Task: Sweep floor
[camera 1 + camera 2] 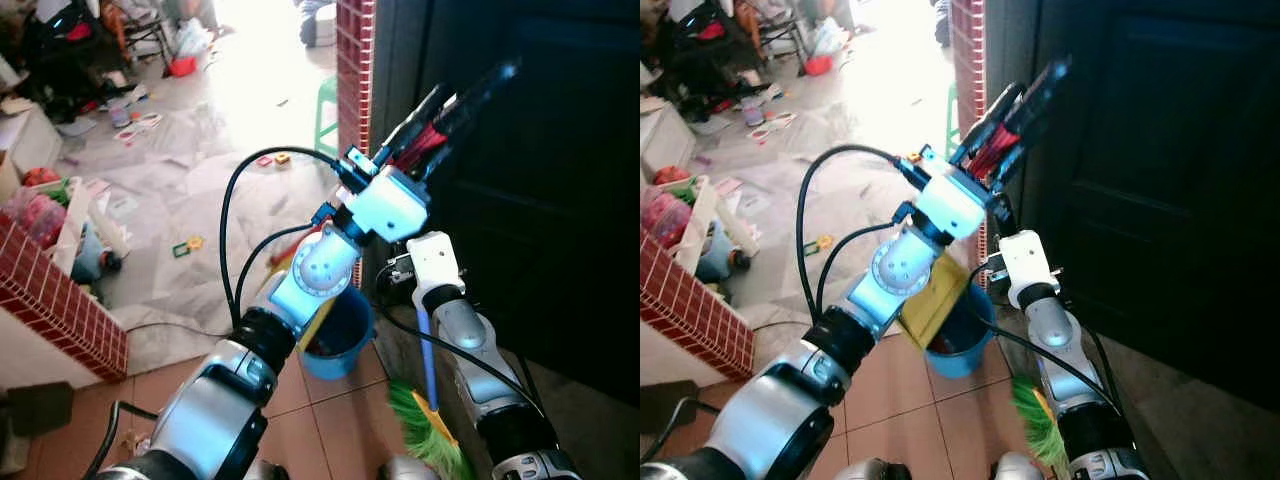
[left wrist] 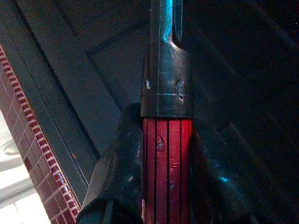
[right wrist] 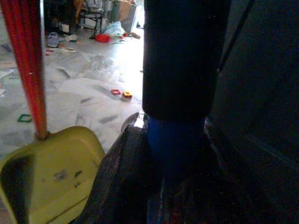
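I am clamping my left gripper (image 1: pixel 440 125) around the red handle (image 2: pixel 167 168) of the dustpan (image 1: pixel 933 297), its two black fingers (image 2: pixel 117 177) pressing on either side of the ribbed red shaft just below a black cap (image 2: pixel 166 79). The handle is pointing up and away toward the dark door (image 1: pixel 560 180), and the yellow-green pan is hanging low at the other end, tilting over the blue bucket (image 1: pixel 340 335) that is standing on the tiled floor (image 1: pixel 310 420) beside a red brick pillar (image 1: pixel 353 70).

My right gripper (image 3: pixel 163 168) is gripping the broom's blue handle (image 1: pixel 428 350), fingers closed around it where it meets a black sleeve (image 3: pixel 180 56). The broom's green bristles (image 1: pixel 425 425) are resting low, close to the bucket and near the base of the door.

Judging by the pan's position above the bucket, I am probably emptying or about to empty a load of sweepings, though I cannot see what, if anything, is falling in. The right wrist view is showing a few dark specks inside the pan.

The job is looking far from finished. The pale floor beyond the pillar is carrying scattered small toys (image 1: pixel 275 158), bits of paper (image 1: pixel 140 125) and other clutter, and a low brick wall (image 1: pixel 60 305) is hemming in more of it on my left.
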You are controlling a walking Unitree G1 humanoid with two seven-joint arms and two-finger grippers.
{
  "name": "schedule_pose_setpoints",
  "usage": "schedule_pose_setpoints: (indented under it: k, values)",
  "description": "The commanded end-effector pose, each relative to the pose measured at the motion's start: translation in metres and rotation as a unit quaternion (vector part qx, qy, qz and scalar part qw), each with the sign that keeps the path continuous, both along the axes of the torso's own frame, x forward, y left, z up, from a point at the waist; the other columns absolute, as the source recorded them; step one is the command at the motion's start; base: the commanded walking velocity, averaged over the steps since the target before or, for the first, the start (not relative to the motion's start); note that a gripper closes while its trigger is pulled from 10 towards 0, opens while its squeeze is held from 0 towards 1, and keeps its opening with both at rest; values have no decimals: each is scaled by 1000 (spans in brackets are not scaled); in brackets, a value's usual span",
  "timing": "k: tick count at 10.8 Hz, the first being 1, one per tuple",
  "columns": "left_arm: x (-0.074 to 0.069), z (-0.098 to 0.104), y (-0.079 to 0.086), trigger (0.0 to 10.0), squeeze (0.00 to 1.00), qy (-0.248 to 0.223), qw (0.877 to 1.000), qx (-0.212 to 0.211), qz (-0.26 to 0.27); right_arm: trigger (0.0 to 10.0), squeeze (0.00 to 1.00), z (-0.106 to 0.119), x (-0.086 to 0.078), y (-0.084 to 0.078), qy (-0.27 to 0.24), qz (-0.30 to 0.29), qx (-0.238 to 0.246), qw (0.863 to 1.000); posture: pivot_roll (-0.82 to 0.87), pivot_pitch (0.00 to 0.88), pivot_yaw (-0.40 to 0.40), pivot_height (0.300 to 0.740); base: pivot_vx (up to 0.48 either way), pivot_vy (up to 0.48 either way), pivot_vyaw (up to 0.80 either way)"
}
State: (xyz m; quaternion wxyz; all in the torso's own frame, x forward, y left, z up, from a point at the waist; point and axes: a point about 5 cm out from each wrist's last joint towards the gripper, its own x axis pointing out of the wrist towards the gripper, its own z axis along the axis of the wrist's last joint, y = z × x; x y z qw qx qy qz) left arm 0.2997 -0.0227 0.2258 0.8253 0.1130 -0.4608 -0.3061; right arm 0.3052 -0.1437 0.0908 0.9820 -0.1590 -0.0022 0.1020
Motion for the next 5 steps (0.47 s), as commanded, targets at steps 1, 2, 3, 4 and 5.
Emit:
schedule_pose_setpoints:
  k: [1,2,3,4,5]
  values:
    - [-8,20,-4,10000,0,-50,998,-23,-12,10000,0,6,4,3,-16,4,-14,1000,-249,7,85,740,0,0,0]
    - [-7,24,-6,10000,0,-50,998,-22,-10,10000,0,6,5,2,-18,2,-15,1000,-247,5,85,740,0,0,0]
    - [-11,26,-9,10000,0,-72,997,-14,-9,10000,0,7,5,3,-19,2,-17,1000,-246,4,84,740,0,0,0]
    - [-12,31,-8,10000,0,-89,996,-19,-3,10000,0,6,5,3,-20,2,-18,1000,-247,4,84,740,0,0,0]
    - [-8,42,-2,10000,0,-115,993,-28,28,10000,0,5,5,1,-19,-1,-19,1000,-248,2,87,740,0,0,0]
